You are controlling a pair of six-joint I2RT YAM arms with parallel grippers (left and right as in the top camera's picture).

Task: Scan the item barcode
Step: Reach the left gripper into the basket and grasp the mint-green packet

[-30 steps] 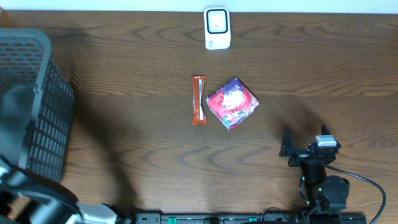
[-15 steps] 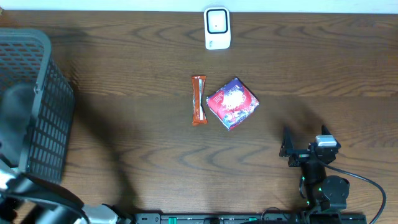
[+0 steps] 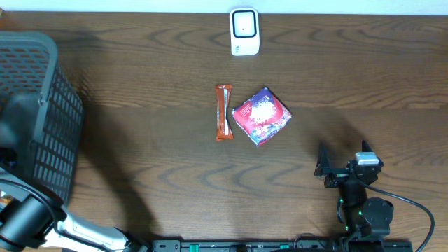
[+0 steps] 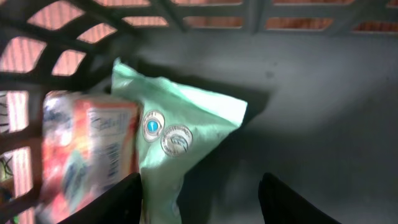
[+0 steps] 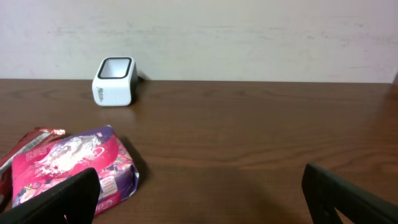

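In the basket [image 3: 42, 105] at the tabletop's left edge, our left pincer [image 4: 199, 194] hangs apart over a green packet [image 4: 186, 130]. Mid-tabletop we see a snack bar [image 3: 223, 112] just beside a red packet [image 3: 261, 115], the scanner [image 3: 244, 31] at the far edge; our right pincer [image 5: 202, 196] gapes wide, empty.

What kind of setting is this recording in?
Probably a mock shop checkout on a dark wooden table: a small white barcode scanner stands at the far edge, an orange snack bar and a pink-and-purple snack packet lie mid-table, and a dark plastic mesh basket holds a pale green pouch.
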